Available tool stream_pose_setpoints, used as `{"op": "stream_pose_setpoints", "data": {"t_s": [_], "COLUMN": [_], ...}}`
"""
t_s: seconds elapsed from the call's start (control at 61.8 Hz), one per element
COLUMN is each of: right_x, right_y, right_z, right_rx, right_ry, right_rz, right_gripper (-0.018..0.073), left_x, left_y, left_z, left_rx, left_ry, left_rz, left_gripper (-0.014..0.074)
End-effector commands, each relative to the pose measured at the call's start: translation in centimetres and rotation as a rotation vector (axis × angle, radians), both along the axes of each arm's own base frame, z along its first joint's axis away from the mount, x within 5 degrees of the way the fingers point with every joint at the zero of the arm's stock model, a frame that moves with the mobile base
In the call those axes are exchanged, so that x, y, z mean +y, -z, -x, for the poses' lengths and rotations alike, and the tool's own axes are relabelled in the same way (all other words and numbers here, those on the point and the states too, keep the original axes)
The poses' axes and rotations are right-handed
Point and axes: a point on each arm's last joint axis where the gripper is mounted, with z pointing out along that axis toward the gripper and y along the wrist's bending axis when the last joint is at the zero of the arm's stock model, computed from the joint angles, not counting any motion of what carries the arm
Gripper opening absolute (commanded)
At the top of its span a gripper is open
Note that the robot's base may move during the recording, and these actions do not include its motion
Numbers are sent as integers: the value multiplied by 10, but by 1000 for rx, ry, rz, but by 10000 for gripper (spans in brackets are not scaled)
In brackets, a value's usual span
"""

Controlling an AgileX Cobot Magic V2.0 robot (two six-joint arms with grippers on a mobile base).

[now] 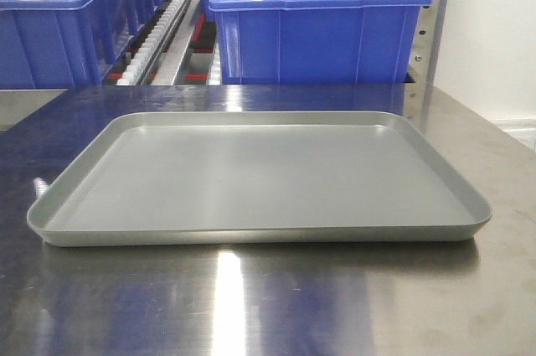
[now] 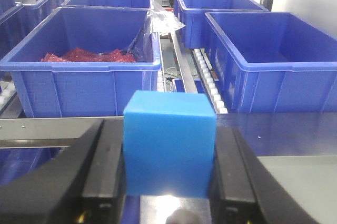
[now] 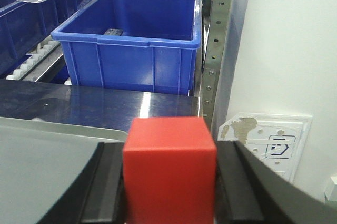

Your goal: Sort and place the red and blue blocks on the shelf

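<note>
In the left wrist view a bright blue block [image 2: 169, 145] is clamped between the black fingers [image 2: 102, 166] of my left gripper [image 2: 169, 182], held above the steel table and facing the shelf [image 2: 181, 66]. In the right wrist view a bright red block [image 3: 169, 168] is pinched by my right gripper [image 3: 169, 192], hovering by the right corner of the grey tray [image 3: 47, 150]. Neither gripper nor block appears in the front view, where the tray [image 1: 260, 234] lies empty before the shelf [image 1: 163, 42].
Large blue bins [image 1: 314, 25] sit on the shelf's roller tracks; one bin [image 2: 79, 58] holds red material and a clear bag. A perforated steel upright [image 3: 217, 39] and white wall [image 3: 284, 50] stand at the right. The shiny steel table [image 1: 268, 306] carries the tray.
</note>
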Motion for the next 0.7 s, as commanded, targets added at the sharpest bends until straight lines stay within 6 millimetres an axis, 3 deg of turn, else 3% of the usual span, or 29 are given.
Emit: {"op": "stream_pose_setpoints", "data": {"t_s": [0.0,0.68], "right_x": [0,0], "right_y": [-18,-18], "right_z": [1,1], "right_rx": [-115,-115], "right_ry": [4,4], "right_rz": [-8,-8], "right_gripper": [57,57], "left_x": [1,1], "left_y": [-15,-15], "left_z": [1,1], "left_rx": [-95,-95], "left_ry": [-9,-9], "left_rz": [10,10], "left_gripper": [122,122]}}
